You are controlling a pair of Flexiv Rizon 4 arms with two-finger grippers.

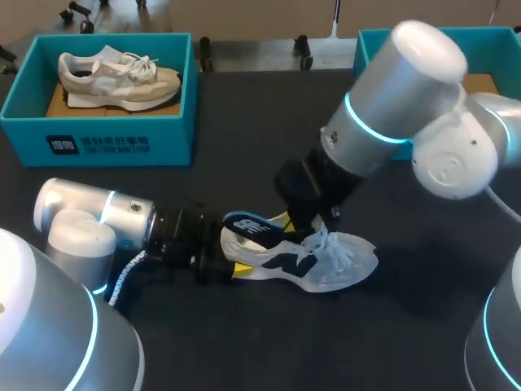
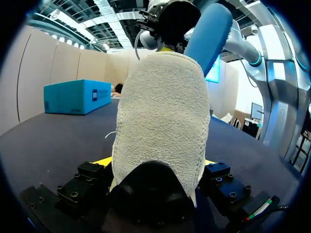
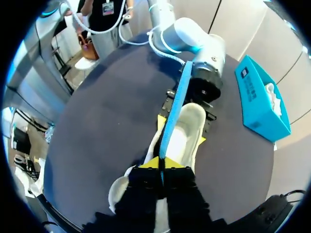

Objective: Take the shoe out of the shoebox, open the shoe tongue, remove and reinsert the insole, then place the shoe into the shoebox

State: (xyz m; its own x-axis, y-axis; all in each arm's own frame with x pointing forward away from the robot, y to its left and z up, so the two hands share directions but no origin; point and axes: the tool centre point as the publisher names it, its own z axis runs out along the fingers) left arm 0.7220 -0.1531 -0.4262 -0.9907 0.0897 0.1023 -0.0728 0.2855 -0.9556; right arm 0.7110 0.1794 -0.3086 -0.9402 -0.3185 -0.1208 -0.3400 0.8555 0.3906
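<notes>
Two tools on one sneaker (image 1: 313, 265), out on the dark tabletop (image 1: 244, 155), well clear of the teal shoebox (image 1: 98, 122). The left wrist view shows the left tool (image 2: 155, 165) clamping the heel from both sides. In the right wrist view the right tool (image 3: 162, 162) pinches the blue insole (image 3: 175, 111) edge-on above the shoe's opening. The head view catches a beige sneaker (image 1: 118, 77) inside the shoebox.

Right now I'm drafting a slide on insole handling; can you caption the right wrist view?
Right gripper pinches the blue insole on edge over the white shoe, whose heel the left gripper clamps.
</notes>
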